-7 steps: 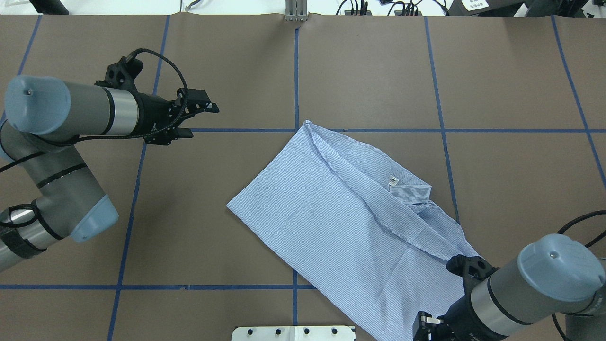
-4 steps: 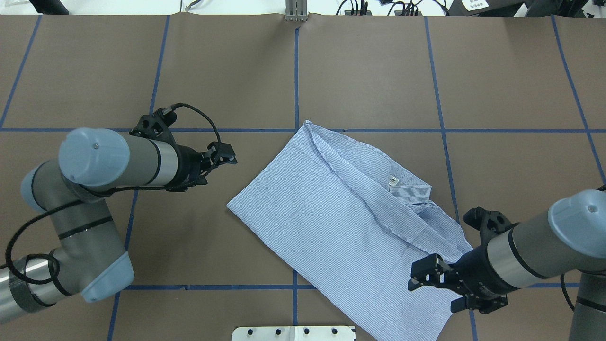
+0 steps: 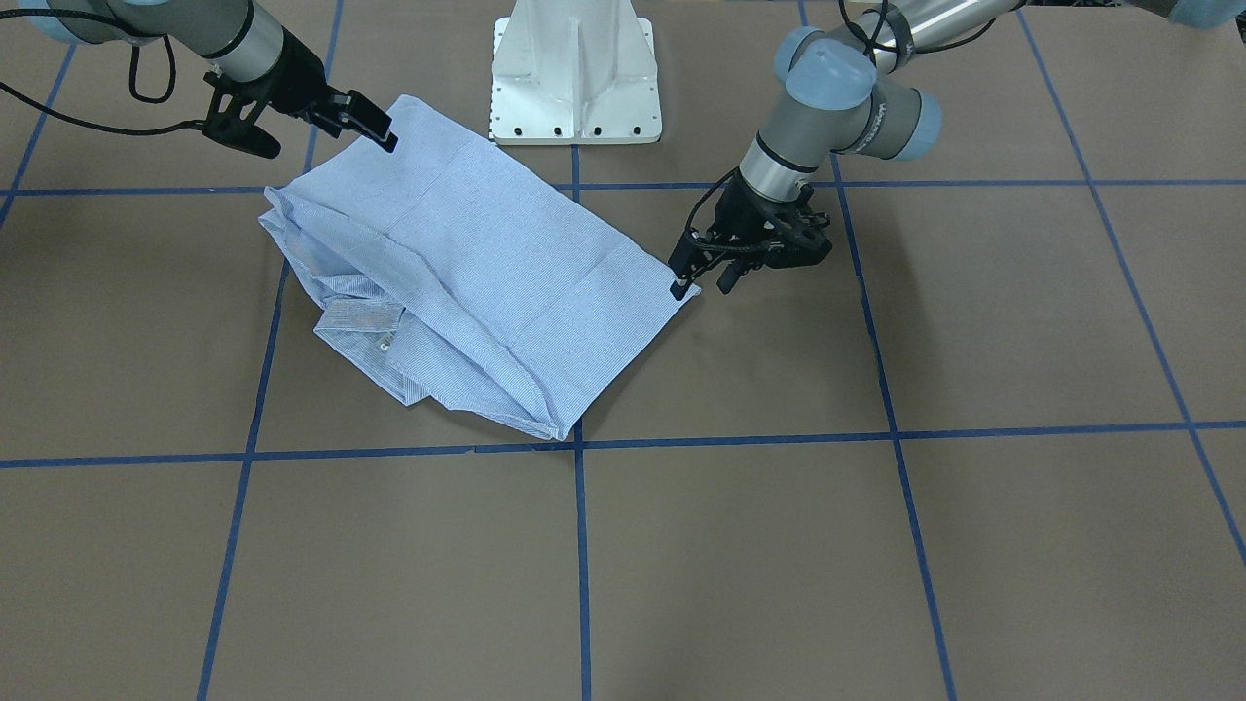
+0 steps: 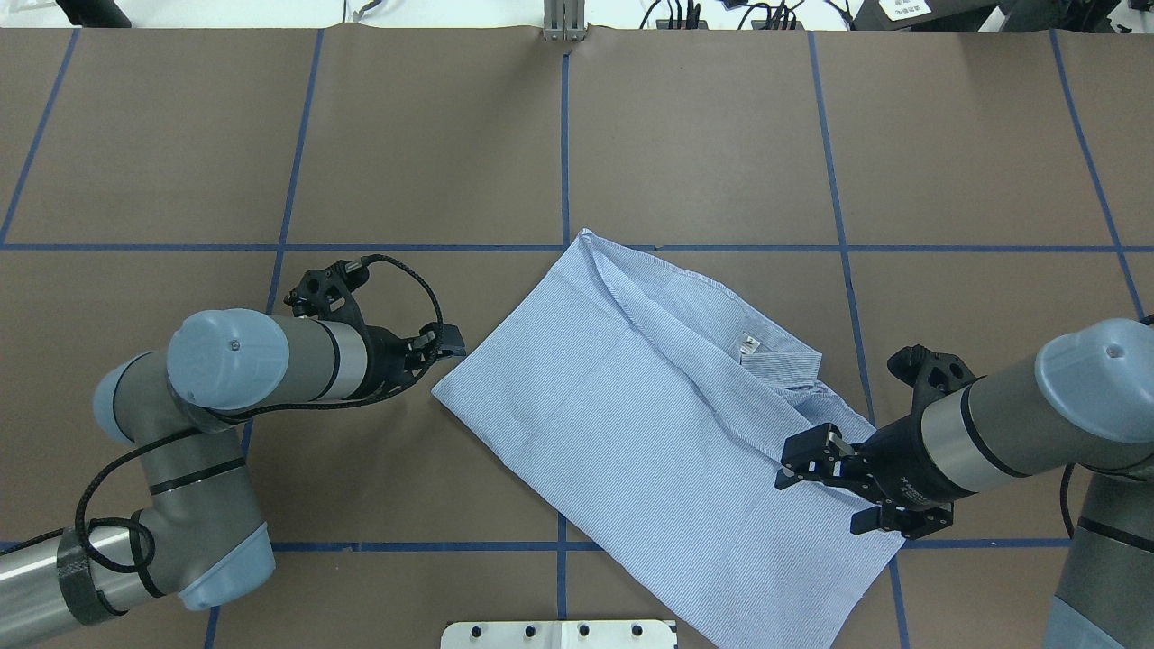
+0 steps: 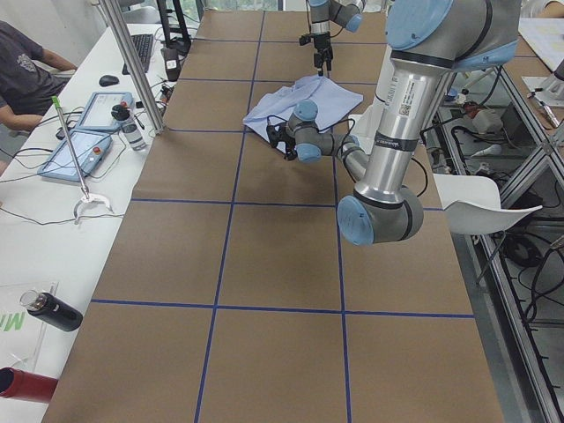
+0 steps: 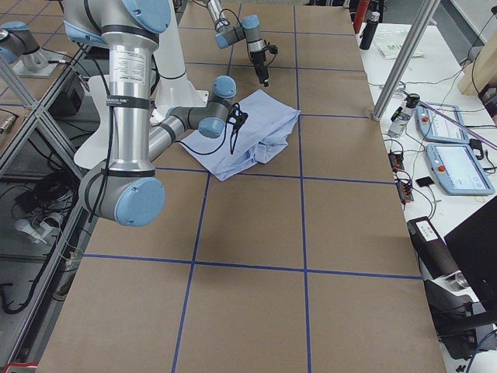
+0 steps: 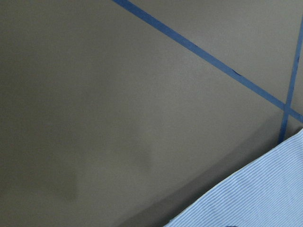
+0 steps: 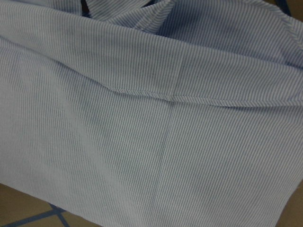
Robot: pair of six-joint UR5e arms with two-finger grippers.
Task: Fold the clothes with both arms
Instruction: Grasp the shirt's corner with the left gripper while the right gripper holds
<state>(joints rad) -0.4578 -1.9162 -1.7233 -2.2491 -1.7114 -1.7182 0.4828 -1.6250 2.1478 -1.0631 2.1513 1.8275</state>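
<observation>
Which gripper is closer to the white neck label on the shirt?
Right. The right gripper is over the shirt, near the neck label; the left gripper is at the shirt's opposite corner.

- A light blue-and-white finely striped shirt (image 3: pixel 487 253) lies folded on the brown surface (image 3: pixel 876 565), its collar (image 3: pixel 360 316) toward the view's left.
- The grey jointed left arm (image 3: pixel 837 97) reaches down on the view's right, with its black jaws parted at the shirt's right-hand corner.
- The grey right arm (image 3: pixel 234 34) holds its parted jaws over the shirt's upper corner.
- A white pedestal base (image 3: pixel 574 68) stands just behind the shirt.
</observation>
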